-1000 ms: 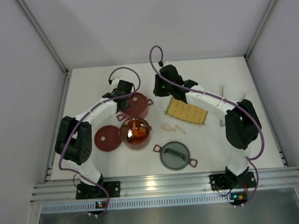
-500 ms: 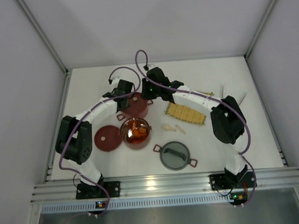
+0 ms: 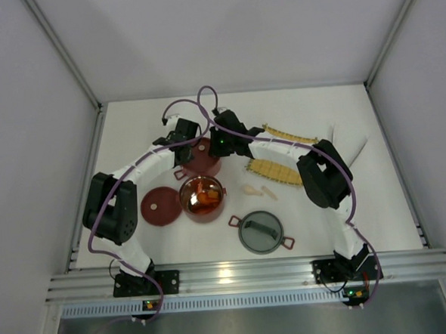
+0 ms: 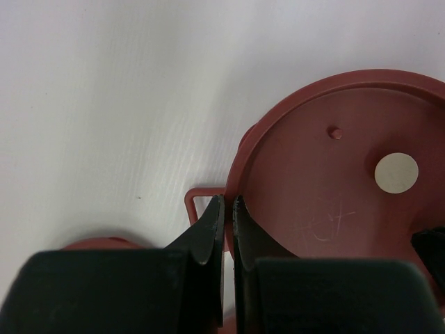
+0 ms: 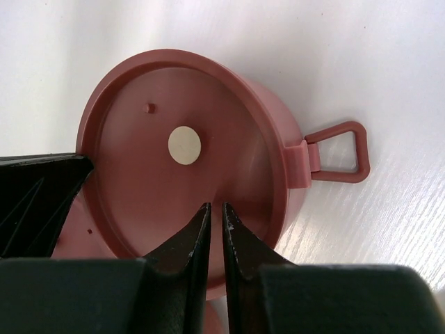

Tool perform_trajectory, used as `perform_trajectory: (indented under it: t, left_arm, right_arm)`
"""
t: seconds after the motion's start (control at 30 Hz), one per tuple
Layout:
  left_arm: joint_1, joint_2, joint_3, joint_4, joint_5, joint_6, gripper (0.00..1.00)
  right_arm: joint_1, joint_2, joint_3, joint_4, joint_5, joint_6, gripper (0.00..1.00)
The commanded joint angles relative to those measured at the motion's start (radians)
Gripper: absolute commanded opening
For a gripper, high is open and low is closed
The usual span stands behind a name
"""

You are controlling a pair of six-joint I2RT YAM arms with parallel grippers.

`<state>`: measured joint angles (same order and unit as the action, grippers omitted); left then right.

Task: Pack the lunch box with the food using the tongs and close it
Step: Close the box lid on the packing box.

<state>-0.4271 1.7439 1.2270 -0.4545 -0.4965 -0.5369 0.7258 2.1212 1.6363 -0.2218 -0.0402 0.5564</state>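
Now right arm [image 3: 280, 151] swung from mat [image 3: 275, 174] to lidded lunch box [image 5: 229, 139], right jaws nearly together, left jaws shut.

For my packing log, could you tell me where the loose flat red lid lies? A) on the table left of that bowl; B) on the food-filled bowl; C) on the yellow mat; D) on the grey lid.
A: the red lid lies flat on the table, left of the open bowl.

2 red bowls [image 3: 203, 216] [image 3: 202, 167], 2 flat red lids [image 3: 159, 206] [image 3: 204, 148], 1 grey domed lid [image 3: 261, 233]; 2 cream pieces [image 3: 248, 188] [image 3: 268, 192].
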Motion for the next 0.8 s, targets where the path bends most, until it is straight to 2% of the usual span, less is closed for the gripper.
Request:
perform_trajectory:
  t: [0.0, 0.27, 0.57, 0.77]
  left_arm:
    - [0.001, 0.031, 0.023, -0.035, 0.001, -0.011, 0.00]
    - [0.005, 0.089, 0.072, -0.056, 0.013, -0.018, 0.08]
    - [0.033, 0.241, 0.259, -0.098, 0.076, -0.021, 0.10]
    - [0.030, 0.203, 0.282, -0.049, 0.082, -0.018, 0.18]
  right_arm:
    - [0.017, 0.017, -0.023, 0.002, 0.034, 0.004, 0.11]
    - [0.006, 0.039, 0.026, -0.056, 0.103, -0.003, 0.11]
    - [-0.032, 0.034, 0.040, -0.088, 0.118, 0.007, 0.11]
    - [-0.035, 0.037, 0.051, -0.096, 0.115, 0.004, 0.11]
